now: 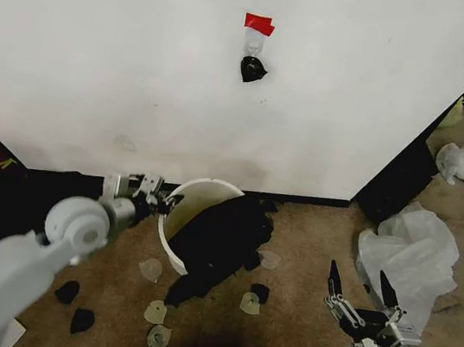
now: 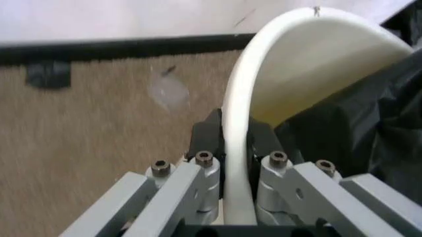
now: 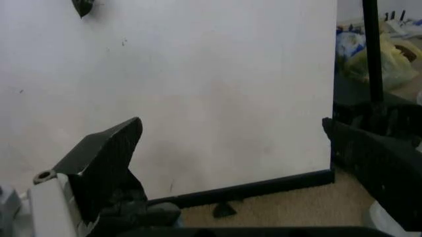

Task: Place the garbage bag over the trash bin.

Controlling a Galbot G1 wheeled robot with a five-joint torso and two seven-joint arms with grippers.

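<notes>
One end effector's working: the left end effector [image 2: 237, 148] is clamped on the trash bin [image 1: 180, 218] rim by the wall, garbage bag [image 1: 218, 237] draped half over it. Right end effector [image 1: 363, 291] hangs open, well apart. I'd move the bin by the rim, then let go.

Even indoor light, wrist views blurry
</notes>
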